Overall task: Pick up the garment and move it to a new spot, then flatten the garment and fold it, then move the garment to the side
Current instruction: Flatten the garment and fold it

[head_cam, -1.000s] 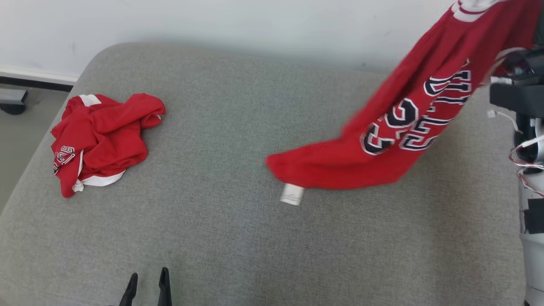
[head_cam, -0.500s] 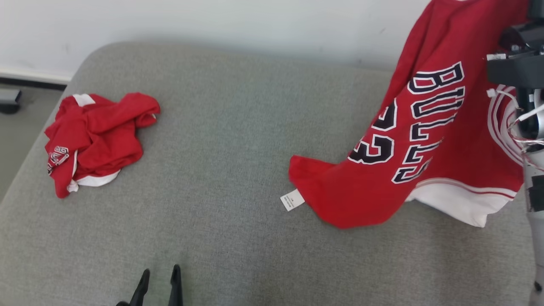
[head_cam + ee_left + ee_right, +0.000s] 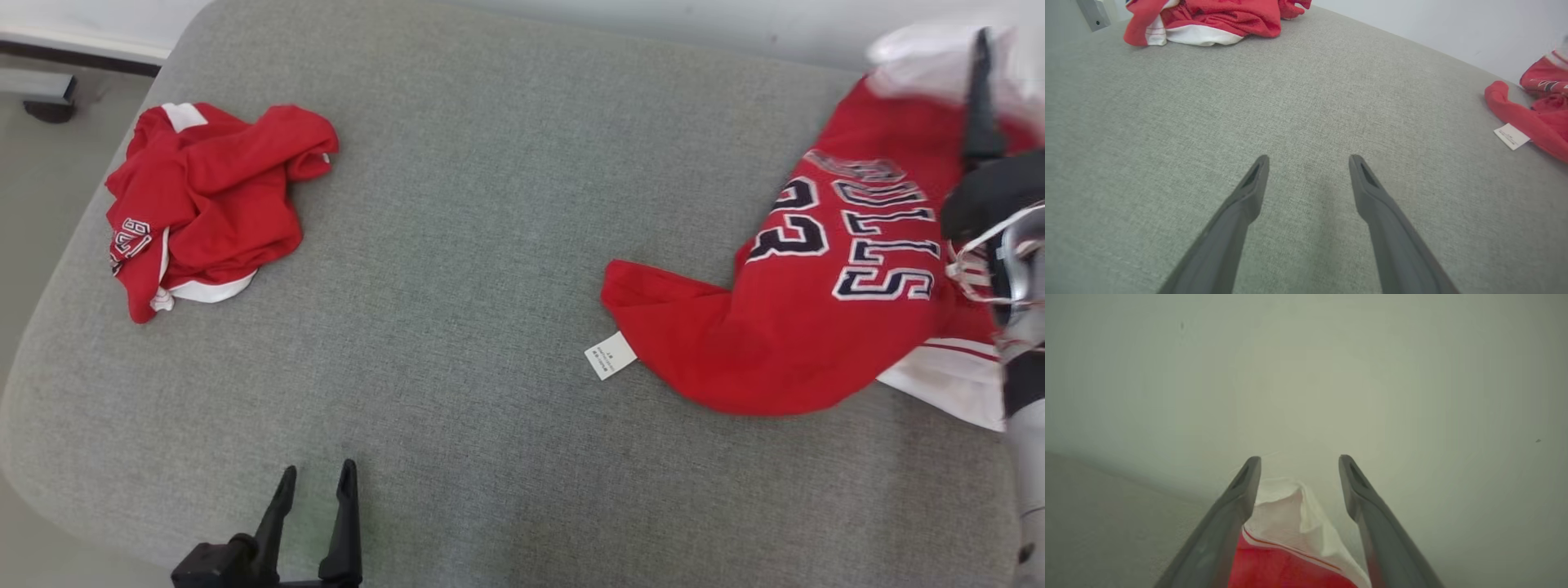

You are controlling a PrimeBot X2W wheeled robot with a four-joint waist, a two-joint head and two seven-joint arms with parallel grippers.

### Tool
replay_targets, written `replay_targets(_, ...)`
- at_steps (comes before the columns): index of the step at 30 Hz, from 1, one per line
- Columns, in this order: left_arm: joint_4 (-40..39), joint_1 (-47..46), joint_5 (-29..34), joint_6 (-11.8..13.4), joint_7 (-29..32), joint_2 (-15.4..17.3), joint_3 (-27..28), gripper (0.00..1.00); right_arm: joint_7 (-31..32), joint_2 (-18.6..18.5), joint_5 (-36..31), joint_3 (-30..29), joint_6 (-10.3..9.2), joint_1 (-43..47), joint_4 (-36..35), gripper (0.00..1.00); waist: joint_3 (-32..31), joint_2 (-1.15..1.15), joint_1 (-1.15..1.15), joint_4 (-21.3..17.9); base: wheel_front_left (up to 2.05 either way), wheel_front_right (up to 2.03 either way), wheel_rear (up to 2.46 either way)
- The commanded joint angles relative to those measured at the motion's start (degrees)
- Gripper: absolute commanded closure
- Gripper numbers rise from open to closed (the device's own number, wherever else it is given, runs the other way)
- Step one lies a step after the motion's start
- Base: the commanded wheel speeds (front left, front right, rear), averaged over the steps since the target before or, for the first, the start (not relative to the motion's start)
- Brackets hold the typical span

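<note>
A red jersey lies at the grey cushion's right edge. The right pincer is released, fingers apart around its white hem. The left pincer is released near the front edge.

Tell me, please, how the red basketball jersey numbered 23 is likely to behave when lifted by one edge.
Probably floppy: the red basketball jersey lies in soft folds on the grey fabric cushion, so should drape from one pinch. Thin folds suggest little weight. Its white trim sits loose between the right gripper's open fingers; a shallow pinch may slip.
</note>
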Motion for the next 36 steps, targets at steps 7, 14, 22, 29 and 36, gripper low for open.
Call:
replay_targets(7, -0.57, 0.99, 1.22, 0.07, -0.19, 0.02, 1.06, 0.0, -1.55, 2.82, 1.27, -0.08, -0.15, 5.18, 0.81, 0.0, -3.11, -0.01, -0.01, -3.47, 0.0, 0.0, 0.0)
replay_targets(14, -0.87, 2.18, 2.16, 0.06, -0.19, 0.0, 1.65, 0.0, -1.6, 4.63, 5.11, -1.19, -0.15, 15.99, -4.72, 0.0, -6.37, -0.01, -0.01, -6.84, 0.0, 0.0, 0.0)
replay_targets(22, -1.92, 3.48, 3.99, 0.07, -0.19, -0.01, 3.16, 0.0, -1.53, 7.26, 6.51, -1.31, -0.15, 28.12, -7.39, 0.0, -8.83, -0.01, -0.01, -9.29, 0.0, 0.0, 0.0)
replay_targets(29, -2.31, 3.35, 4.6, 0.07, -0.19, -0.01, 2.87, 0.0, -1.54, 8.43, 5.72, -1.2, -0.15, 32.49, -4.87, 0.0, -8.54, -0.01, -0.01, -9.58, 0.0, 0.0, 0.0)
replay_targets(36, -2.62, 2.35, 4.99, 0.07, -0.19, -0.02, 2.14, 0.0, -1.54, 8.27, 6.27, -1.5, -0.15, 31.1, -2.79, 0.0, -6.68, -0.01, -0.01, -8.98, 0.0, 0.0, 0.0)
